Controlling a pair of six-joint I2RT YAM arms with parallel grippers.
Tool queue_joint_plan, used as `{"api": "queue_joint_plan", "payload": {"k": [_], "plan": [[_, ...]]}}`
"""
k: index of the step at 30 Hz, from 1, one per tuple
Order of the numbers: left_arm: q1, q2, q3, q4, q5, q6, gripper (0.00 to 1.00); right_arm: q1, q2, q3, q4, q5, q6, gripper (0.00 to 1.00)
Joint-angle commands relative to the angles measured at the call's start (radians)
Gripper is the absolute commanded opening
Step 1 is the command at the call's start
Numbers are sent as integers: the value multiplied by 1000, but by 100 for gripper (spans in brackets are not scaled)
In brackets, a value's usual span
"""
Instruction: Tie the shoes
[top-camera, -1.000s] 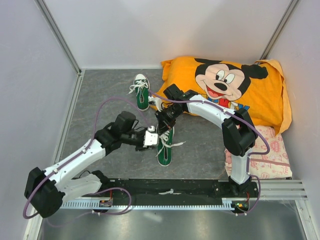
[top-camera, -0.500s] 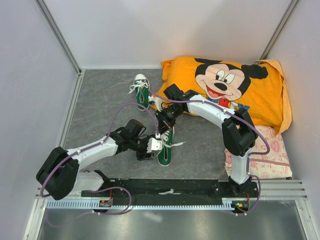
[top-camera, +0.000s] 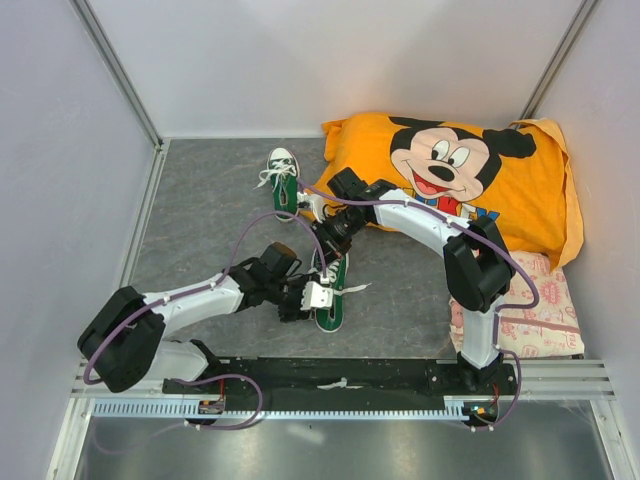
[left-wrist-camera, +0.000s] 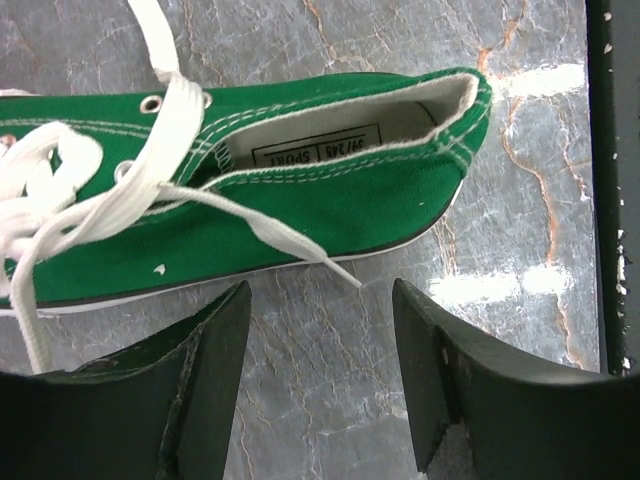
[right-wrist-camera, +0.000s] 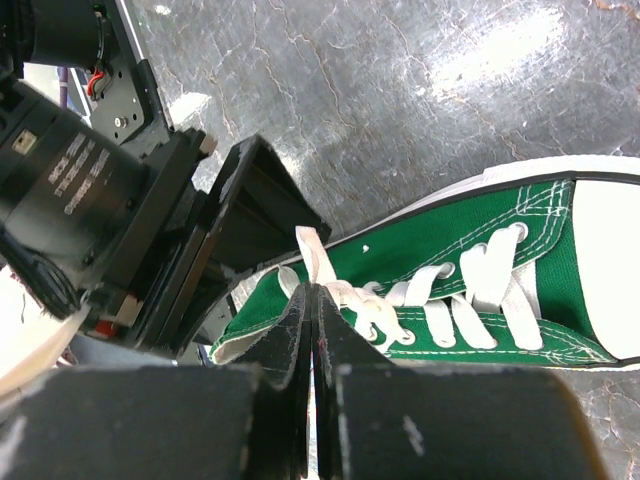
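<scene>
Near shoe lies on its sole on the counter, midway between the two arms, toe pointing away from the bases. Far shoe sits well apart toward the back, beside the orange pillow, laces loose and untended.

Right end effector: jaws fully closed, pinching one white lace and holding it up above the eyelets.

Left end effector: jaws wide, gripping nothing, low at the shoe's flank near the heel. A free lace end trails down the green canvas, its tip on the counter just ahead of the gap between the jaws.

Assessment: the step in hand appears to be picking up the second lace.
- Advance the left jaws so the lace tip falls between the pads, and close on lace only, clear of canvas and sole.
- Keep the right-hand lace taut; slack would let the crossing loosen.
- Draw slowly, as the shoe is light and likely to slide or roll.

Markings: the insole stamp carries "SPORT" under a row of figures too small to confirm. Lettering on the black housing in the right wrist view is unreadable. The pillow shows a Mickey Mouse figure with no legible wording.
</scene>
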Motion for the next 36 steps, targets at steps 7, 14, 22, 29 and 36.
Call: {"api": "queue_joint_plan", "payload": {"k": [7,14,22,29,36], "plan": [[-55,22,43,52,-66,-35,51,-11,16,28,22,-18,-1,0],[-35,-17,26,24,-95,-32,18,-14,22,37,11,-24,-10,0],[72,-112,-21,-68,-83,72,2,-14,31,56,13,-36,-6,0],[114,-95,-49,-92,-102,140,2,-14,43,72,15,-44,2,0],[140,-40,-53,-65,-122,144,23,-13,50,79,16,-49,7,0]]}}
